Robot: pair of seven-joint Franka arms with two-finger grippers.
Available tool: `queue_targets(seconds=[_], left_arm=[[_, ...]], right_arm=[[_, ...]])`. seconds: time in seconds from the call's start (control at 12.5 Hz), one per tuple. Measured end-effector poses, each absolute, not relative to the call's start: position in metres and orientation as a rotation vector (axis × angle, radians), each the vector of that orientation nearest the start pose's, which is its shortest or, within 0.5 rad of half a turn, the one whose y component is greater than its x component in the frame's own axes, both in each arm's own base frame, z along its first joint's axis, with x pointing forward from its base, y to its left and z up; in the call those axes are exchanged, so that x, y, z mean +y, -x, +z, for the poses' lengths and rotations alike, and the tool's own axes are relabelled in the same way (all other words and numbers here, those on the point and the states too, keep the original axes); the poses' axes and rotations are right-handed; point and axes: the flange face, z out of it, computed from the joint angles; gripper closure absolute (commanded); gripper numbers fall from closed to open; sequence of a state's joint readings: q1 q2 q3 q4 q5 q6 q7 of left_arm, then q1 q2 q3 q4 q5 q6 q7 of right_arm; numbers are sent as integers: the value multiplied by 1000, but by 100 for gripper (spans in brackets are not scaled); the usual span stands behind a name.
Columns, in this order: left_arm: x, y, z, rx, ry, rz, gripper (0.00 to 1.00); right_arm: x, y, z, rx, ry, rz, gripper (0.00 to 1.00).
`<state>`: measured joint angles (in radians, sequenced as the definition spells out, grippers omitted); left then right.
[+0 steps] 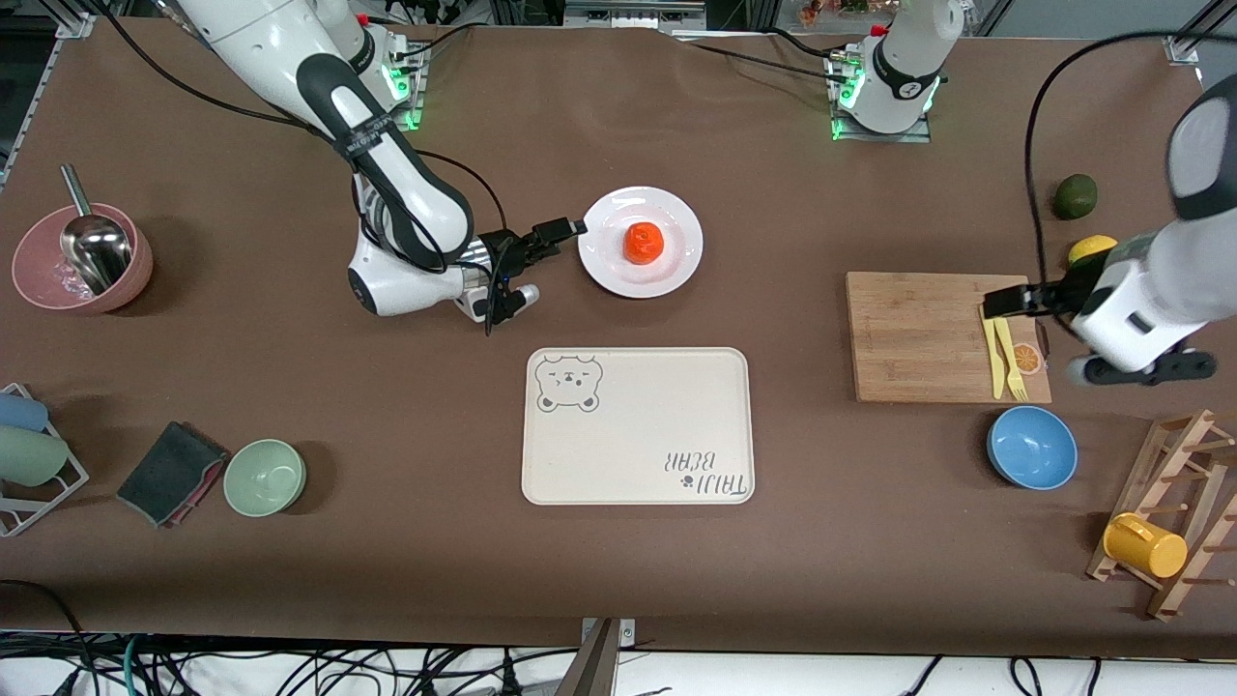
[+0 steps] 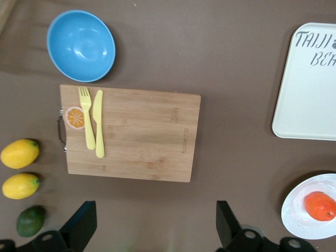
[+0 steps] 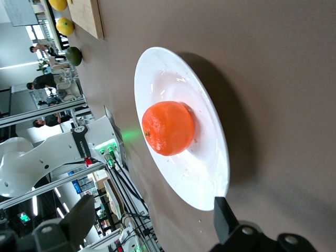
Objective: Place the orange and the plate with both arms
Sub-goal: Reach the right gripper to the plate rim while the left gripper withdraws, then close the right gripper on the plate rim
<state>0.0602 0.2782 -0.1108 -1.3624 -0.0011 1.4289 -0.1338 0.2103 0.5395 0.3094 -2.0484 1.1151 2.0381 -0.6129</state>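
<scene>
Front view shows the orange [image 1: 644,242] sitting at the centre of the white plate [image 1: 676,214], which rests on the brown surface [image 1: 792,541] at about 12 o'clock from the cream bear tray [image 1: 638,425], farther from the front camera than the tray. At the plate's 9 o'clock edge, the right hand [image 1: 553,259] lies low and sideways, its fingers spread wide and holding nothing; one fingertip [image 1: 562,229] reaches the plate's rim, though whether it touches I cannot tell. In the right wrist view the orange [image 3: 168,127] and plate [image 3: 210,173] fill the space ahead of the open fingers [image 3: 223,216].

Toward the left arm's end of the surface, the left hand [image 1: 1039,333] hangs over the edge of the wooden cutting board [image 1: 918,338], fingers wide and empty. A yellow fork [image 1: 1009,358] and yellow knife [image 1: 992,360] lie side by side on that board. A blue bowl [image 1: 1031,447] sits at the board's 5 o'clock, nearer the front camera.
</scene>
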Motion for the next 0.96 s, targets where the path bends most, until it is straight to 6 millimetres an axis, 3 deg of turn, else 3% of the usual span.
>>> queue_targets(seconds=[0.24,0.4,0.56,0.8,0.96], left_arm=[[-27,-599,583,-124,3119,279,0],[-31,-598,584,-117,3117,276,0],[-22,-598,582,-132,3126,285,0],[-16,-598,576,-119,3158,311,0],[-17,-598,576,-110,3156,311,0]], right_arm=[[328,-448,147,-272,2063,502,0],[336,-441,137,-276,2083,500,0],[341,-437,132,-261,2091,488,3],[359,-427,126,-255,2106,472,21],[362,-424,118,-287,2102,465,45]])
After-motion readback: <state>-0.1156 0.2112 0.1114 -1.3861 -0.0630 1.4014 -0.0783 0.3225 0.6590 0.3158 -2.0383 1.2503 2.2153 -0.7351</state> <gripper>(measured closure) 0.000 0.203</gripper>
